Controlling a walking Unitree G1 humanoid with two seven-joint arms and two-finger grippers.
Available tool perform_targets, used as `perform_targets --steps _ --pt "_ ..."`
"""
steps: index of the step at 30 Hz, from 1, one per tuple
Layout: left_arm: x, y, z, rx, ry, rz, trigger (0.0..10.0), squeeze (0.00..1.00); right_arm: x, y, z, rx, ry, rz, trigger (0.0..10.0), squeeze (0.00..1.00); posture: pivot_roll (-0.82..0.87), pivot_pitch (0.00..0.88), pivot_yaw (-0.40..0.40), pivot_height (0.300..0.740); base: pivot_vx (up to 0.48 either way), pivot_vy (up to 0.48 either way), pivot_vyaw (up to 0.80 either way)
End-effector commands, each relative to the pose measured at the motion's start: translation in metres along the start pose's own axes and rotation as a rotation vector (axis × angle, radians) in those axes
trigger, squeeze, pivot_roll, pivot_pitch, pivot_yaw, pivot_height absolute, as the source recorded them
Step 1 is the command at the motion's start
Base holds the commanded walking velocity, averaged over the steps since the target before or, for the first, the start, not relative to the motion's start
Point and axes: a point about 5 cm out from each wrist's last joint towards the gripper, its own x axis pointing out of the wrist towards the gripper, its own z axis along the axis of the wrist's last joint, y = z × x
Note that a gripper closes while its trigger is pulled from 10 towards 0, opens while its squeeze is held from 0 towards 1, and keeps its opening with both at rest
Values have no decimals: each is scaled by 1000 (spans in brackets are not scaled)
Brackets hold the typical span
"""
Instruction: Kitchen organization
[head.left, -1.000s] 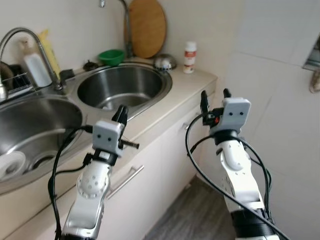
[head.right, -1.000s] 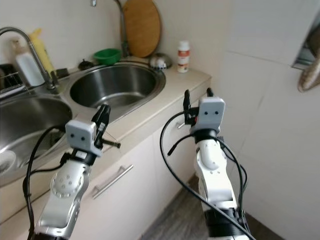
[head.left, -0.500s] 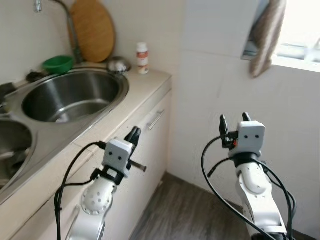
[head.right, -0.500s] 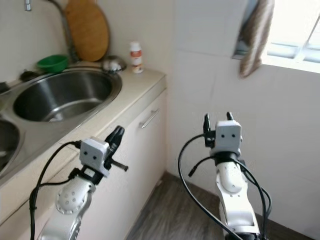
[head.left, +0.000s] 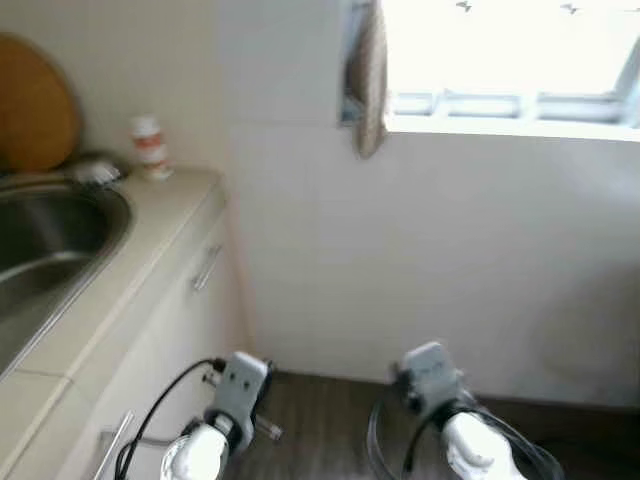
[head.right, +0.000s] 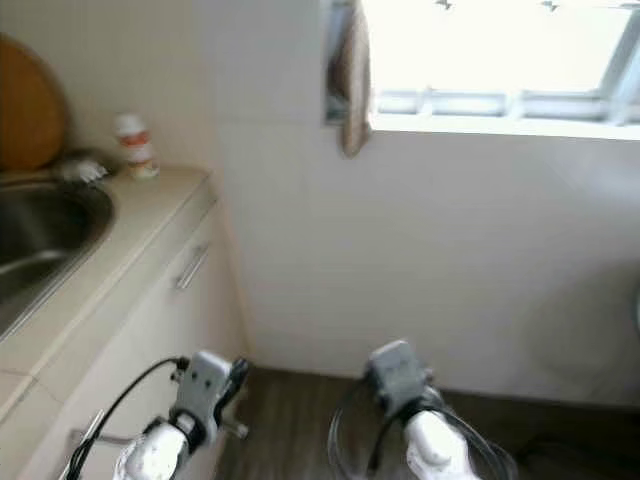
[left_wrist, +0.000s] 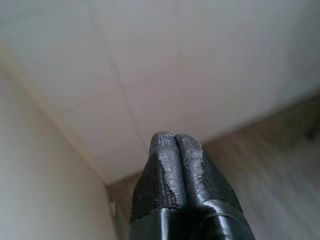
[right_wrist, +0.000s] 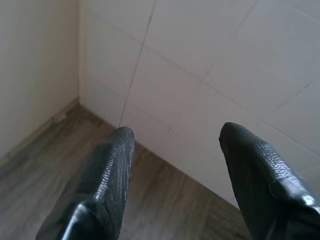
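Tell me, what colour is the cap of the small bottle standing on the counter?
White. The small bottle shows best in the right eye view, though blurred.

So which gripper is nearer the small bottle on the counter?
Left. The left gripper hangs low beside the cabinet front, below the counter holding the small bottle; the right gripper is farther off, low by the tiled wall.

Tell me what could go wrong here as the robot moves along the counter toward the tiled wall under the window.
The right gripper is open and points at the tiled wall low by the floor; walking further forward could jam its fingers into it. The left gripper, shut and empty, hangs close beside the cabinet front and might scrape it or catch the door handle. The head views are blurred, so distances may be misjudged.
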Motion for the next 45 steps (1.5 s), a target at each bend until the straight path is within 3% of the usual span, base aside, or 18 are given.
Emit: perform_targets --steps 1,4,8,19,28,39,45 --pt "0 -5 8 62 -9 -23 10000 0 1 -7 4 -108 -10 28 10000 0 -104 0 38 740 0 0 -763" --pt "-1 -8 4 40 2 -18 10000 0 0 -2 -1 -189 -6 90 10000 0 -98 0 36 740 0 0 -758" --pt "6 -7 -4 -21 13 17 10000 0 2 3 -1 -163 -20 117 10000 0 -104 0 32 740 0 0 -731" --pt "9 -7 -3 -50 16 2 10000 0 7 2 -1 -138 -17 109 10000 0 -103 0 37 740 0 0 -697" --pt "10 -7 -6 -49 19 -1 10000 0 8 4 -1 -135 -27 112 10000 0 -103 0 38 740 0 0 0" --pt "10 -7 -7 -53 18 9 10000 0 8 5 -1 -137 -32 110 10000 0 -100 0 39 740 0 -460 0" --pt "10 -6 -6 -60 15 10 10000 0 9 5 0 -140 -35 106 10000 0 -99 0 38 740 0 0 0"
